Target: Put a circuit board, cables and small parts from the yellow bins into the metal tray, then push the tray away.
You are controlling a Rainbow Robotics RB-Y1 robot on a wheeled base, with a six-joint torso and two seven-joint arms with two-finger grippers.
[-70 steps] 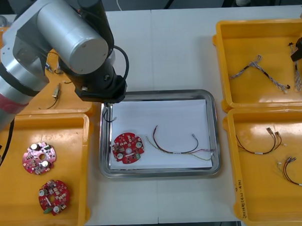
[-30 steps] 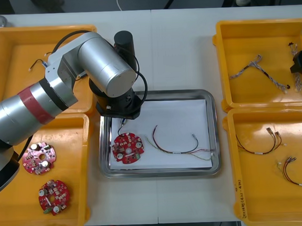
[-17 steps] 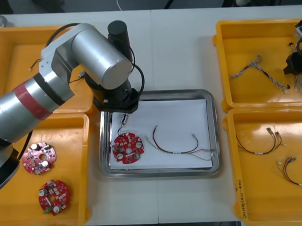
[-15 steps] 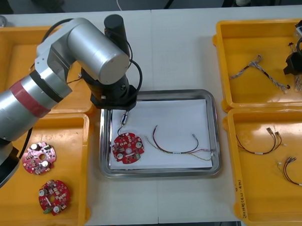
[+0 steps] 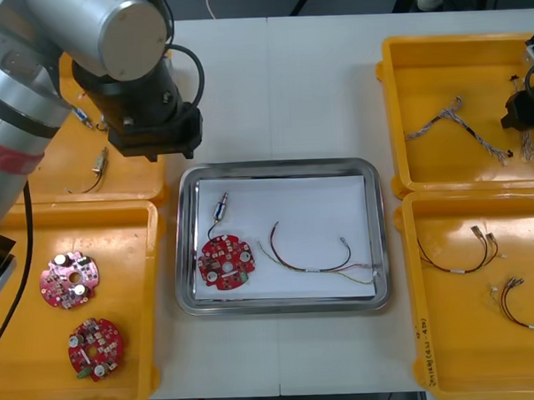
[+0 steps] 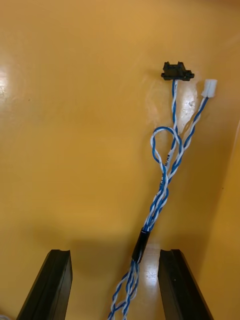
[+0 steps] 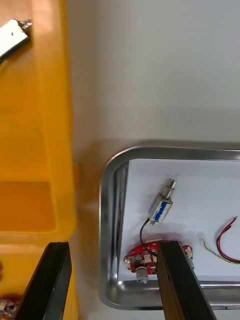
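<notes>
The metal tray (image 5: 274, 169) sits mid-table, white inside. In it lie a red circuit board (image 5: 225, 262), a red and yellow cable (image 5: 318, 255) and a small metal part (image 5: 221, 206) with a thin black lead. My left gripper (image 7: 112, 287) is open and holds nothing. It hovers over the table beside the tray's far-left corner (image 7: 107, 200), with the small metal part (image 7: 162, 207) just beyond its fingers. My right gripper (image 6: 115, 287) is open above the far-right bin (image 5: 456, 68). A twisted blue and white cable (image 6: 167, 165) runs between its fingers.
The near-left bin (image 5: 27, 388) holds two more circuit boards (image 5: 68, 279). A small metal part (image 5: 100, 163) lies in the far-left bin. The near-right bin (image 5: 415, 335) holds thin cables (image 5: 460, 254). A second blue and white cable (image 5: 459, 125) lies in the far-right bin.
My left arm has risen and drawn back left out of the tray, leaving the small metal part lying above the board. The right gripper has barely moved.
</notes>
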